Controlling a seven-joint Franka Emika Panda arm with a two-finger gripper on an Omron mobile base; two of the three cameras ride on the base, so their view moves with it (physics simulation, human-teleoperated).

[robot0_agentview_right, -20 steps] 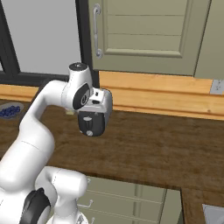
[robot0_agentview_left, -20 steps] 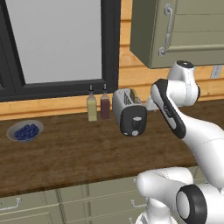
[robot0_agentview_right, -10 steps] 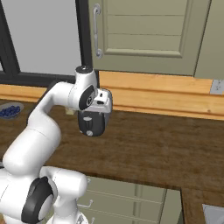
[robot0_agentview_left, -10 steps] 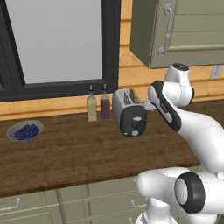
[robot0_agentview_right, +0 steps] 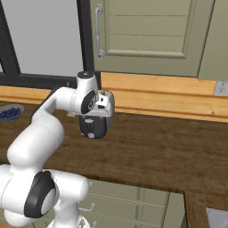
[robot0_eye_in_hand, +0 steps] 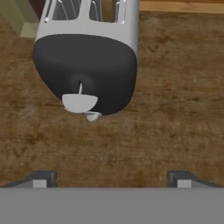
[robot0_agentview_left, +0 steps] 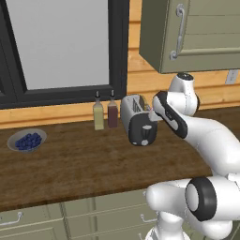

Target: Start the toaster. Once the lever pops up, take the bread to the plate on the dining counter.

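The toaster (robot0_agentview_left: 139, 123) stands on the dark wooden counter (robot0_agentview_left: 70, 164) just beside two slim bottles (robot0_agentview_left: 105, 110), where it stood a second ago. The arm has swung closer, so the gripper (robot0_eye_in_hand: 111, 177) now hangs over the toaster's black end panel, its jaws spread wide and holding nothing. A bowl of blueberries (robot0_agentview_left: 27, 140) sits well apart to the left.

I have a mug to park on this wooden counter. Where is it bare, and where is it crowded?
Bare: the wide stretch between the bowl of blueberries and the toaster, and the counter right of the toaster. Crowded: by the back wall, where the two bottles stand beside the toaster with the open gripper above it.
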